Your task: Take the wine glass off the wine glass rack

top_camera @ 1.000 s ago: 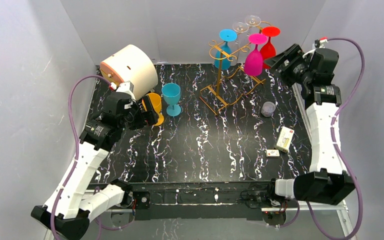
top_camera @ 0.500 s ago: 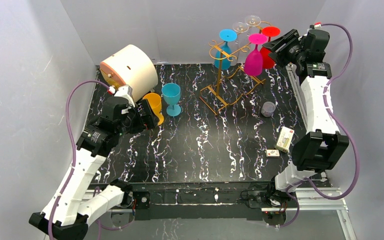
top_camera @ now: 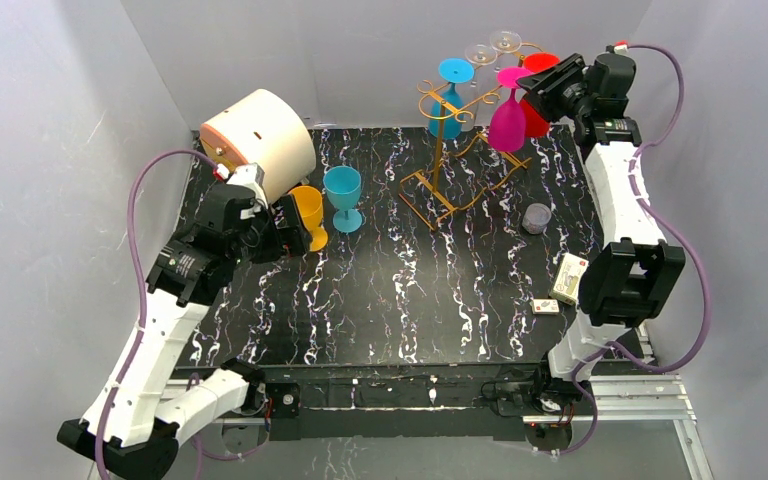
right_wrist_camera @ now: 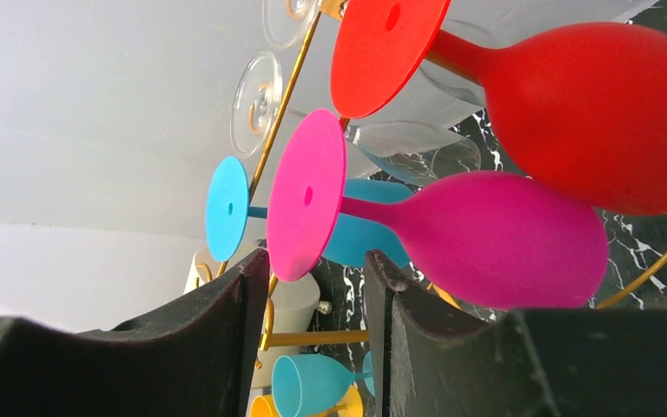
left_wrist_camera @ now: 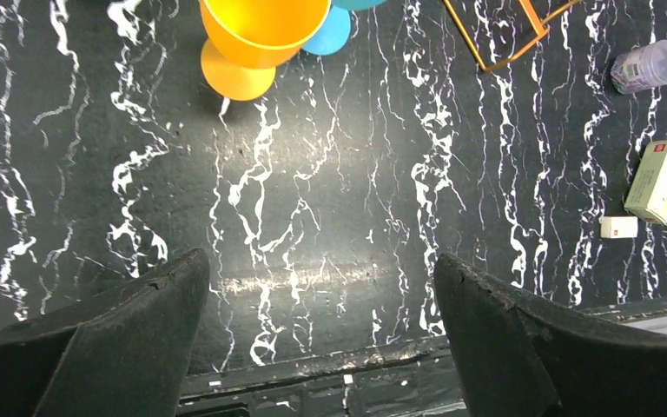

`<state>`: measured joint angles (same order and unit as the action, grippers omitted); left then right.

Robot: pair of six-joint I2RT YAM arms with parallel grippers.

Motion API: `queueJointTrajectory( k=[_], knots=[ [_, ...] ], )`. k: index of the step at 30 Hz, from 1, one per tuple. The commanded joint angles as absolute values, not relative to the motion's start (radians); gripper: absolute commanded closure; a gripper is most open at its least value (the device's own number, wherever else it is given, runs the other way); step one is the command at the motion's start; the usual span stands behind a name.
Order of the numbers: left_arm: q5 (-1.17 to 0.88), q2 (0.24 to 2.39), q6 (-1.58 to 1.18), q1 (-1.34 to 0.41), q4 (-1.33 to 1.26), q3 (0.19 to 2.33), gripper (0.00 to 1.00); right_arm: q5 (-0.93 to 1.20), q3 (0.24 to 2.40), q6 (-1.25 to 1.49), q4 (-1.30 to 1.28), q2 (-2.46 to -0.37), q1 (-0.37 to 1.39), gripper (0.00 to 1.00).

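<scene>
From above, the tips of the right gripper [top_camera: 540, 96] are hard to separate from the red wine glass [top_camera: 535, 108], whose bowl it partly covers. Whether the jaws touch any glass cannot be told from there. The right wrist view shows more. The jaws stand apart with a narrow gap, and the foot of the magenta wine glass [right_wrist_camera: 495, 239] hangs just above that gap. Nothing is clearly clamped between them. The wine glass rack [right_wrist_camera: 291, 82] appears there only as thin stretches of gold wire, and the red glass is cut off at the right edge.

The rack [top_camera: 439, 150] stands at the far side of the worktop [top_camera: 410, 290]. The magenta glass [top_camera: 507, 118], the red one, a blue glass [top_camera: 448, 108] and two clear glasses [top_camera: 480, 52] hang on it upside down.

The left gripper [top_camera: 295, 225] is just beside an orange glass [top_camera: 309, 215] at the left. Its jaws are wide, with only bare worktop between them. Its own camera cuts that glass off at the top and catches only one corner of the rack's base.

Over the last second the right arm has moved toward the far side of the worktop, keeping its gripper close to the hanging glasses — and its jaws have narrowed. The left arm has barely shifted, and every glass hangs where it did.
</scene>
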<state>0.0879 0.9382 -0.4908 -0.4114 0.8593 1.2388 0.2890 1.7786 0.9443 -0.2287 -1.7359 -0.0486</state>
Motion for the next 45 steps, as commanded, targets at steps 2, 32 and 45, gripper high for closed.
queueJointTrajectory(
  k=[2,32,45],
  knots=[
    [0.139,0.972,-0.410,-0.405,0.954,1.325,0.02,0.214,1.833,0.963,-0.156,-1.757,-0.035,0.50],
    [0.084,0.959,-0.452,-0.405,0.904,1.273,0.02,0.187,1.840,0.940,-0.177,-1.733,-0.032,0.76],
    [0.076,0.956,-0.464,-0.405,0.902,1.261,0.02,0.222,1.845,0.957,-0.194,-1.726,-0.032,0.85]
  ],
)
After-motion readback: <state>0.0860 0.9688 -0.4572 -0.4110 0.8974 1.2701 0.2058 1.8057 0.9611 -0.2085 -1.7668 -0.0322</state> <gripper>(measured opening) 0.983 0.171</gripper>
